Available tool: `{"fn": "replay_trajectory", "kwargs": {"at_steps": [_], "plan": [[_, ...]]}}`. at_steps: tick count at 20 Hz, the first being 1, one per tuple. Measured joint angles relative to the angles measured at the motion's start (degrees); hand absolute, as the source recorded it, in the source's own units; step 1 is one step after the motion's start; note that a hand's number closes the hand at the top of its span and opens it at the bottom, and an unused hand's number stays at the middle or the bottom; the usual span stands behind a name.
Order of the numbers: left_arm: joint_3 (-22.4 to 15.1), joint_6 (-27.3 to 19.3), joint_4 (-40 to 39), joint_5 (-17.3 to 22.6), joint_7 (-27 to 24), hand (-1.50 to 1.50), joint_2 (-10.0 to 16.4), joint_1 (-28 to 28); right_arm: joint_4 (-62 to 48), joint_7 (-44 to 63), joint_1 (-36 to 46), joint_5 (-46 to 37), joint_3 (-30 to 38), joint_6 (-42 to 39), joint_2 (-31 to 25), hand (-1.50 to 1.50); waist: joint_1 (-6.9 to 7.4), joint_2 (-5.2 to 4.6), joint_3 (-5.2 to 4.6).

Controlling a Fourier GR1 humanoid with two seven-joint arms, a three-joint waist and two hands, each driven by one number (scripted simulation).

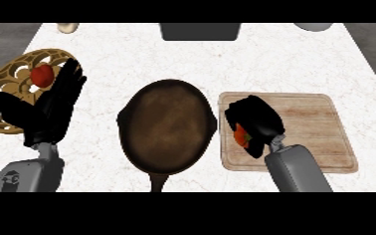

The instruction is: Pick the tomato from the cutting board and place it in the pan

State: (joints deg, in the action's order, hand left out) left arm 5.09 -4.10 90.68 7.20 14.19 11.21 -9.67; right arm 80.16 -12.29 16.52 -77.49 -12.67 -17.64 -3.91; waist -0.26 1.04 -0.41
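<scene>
Grasp stage, judging by the pose. Right hand (260,122) down on the cutting board (323,129), fingers (238,114) curled round the tomato (240,135) and hiding most of it. Only a red sliver visible, at the hand's left underside. Tomato position: left part of the board, on the side nearest the pan (167,124). Cannot tell whether already clear of the wood or resting on it.

Wrap from above makes sense: round, smooth fruit, likely to roll out of a two-sided pinch, so enclosed on several sides instead.

Pan just left of the board, rim close beside the board's left edge, handle toward the lower edge of the view. Nothing in it. Layout favours a short sideways carry: lift, shift left over the rim, lower, open. Main risk probably clipping the pan rim with too low a lift, or letting go too high and having the tomato roll to the wall.

Left hand (51,109) at the view's left, resting, fingers (70,79) straight and pressed together, pointing up, holding nothing. Partly over a gold openwork trivet (18,74) carrying a second red item (42,74). Not part of this job, best left alone.

White marble table (110,45) under everything.
</scene>
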Motion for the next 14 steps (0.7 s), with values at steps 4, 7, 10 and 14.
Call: {"fn": "replay_trajectory", "kwargs": {"at_steps": [4,7,10,14], "plan": [[-0.25,0.25,-0.45,-0.01,0.12,0.00,-0.06,0.01,3.34,12.98,2.06,-1.87,-2.42,2.30,2.41,1.50,0.85,0.70,-0.02],[-0.73,0.57,-0.78,0.02,0.35,0.00,-0.25,-0.23,6.42,22.38,4.92,-3.63,-5.21,3.93,3.18,1.50,1.72,1.10,-0.04],[-1.50,0.80,-0.91,-0.05,0.46,0.00,-0.70,-0.53,8.92,31.94,8.03,-4.98,-8.50,4.60,3.55,1.50,2.93,1.16,-0.04],[-2.30,1.23,-1.16,-0.09,0.71,0.00,-1.00,-1.41,11.37,45.06,12.11,-5.36,-13.20,3.93,3.77,1.50,4.45,0.85,-0.02]]}}
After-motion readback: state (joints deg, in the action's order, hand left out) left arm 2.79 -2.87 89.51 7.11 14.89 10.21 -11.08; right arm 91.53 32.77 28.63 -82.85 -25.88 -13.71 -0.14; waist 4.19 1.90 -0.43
